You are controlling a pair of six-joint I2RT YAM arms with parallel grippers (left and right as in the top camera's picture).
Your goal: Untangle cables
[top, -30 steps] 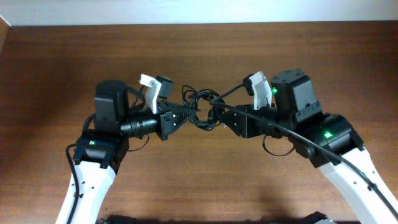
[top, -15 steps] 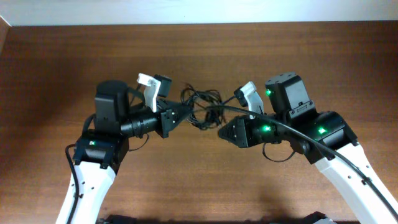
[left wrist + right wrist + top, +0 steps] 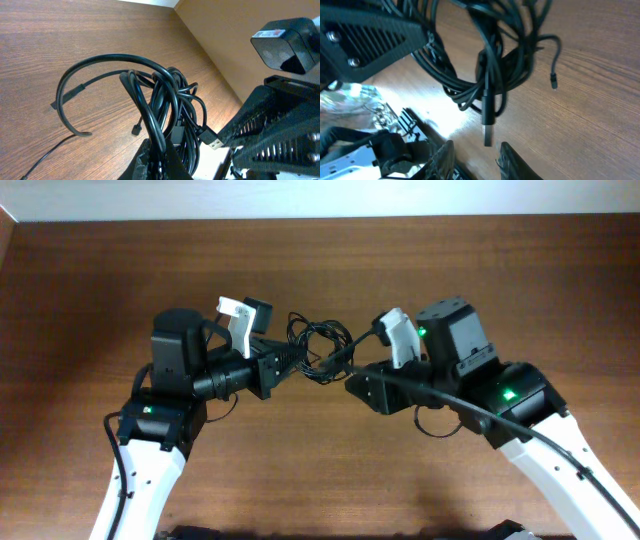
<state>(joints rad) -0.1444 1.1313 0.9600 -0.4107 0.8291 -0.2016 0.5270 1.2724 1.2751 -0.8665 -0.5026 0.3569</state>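
The cables (image 3: 320,343) are bunched in one knot of loose loops, held up off the table (image 3: 100,280), it seems, btwn the two arms near mid-table. They are judged light, thin and floppy, w/ slick jackets. Loops will prob. sag and slide once freed, and a hard pull is likely to tighten the knot. The small ends look the most fragile part, so force is best kept off them. A flat plug (image 3: 488,131) hangs down out of the bundle, and a tiny plug (image 3: 553,77) sticks out sideways on a free tail. A hold is best taken on the wire just behind the flat plug, so that one strand can be drawn out of the loops.

The left gripper (image 3: 157,161) is seen pinched together on several strands at the knot's base, carrying the whole bunch. The right gripper (image 3: 476,150) is parted partway, w/ nothing clamped. The flat plug's tip sits just at the gap btwn its fingers (image 3: 512,160); no contact can be made out.
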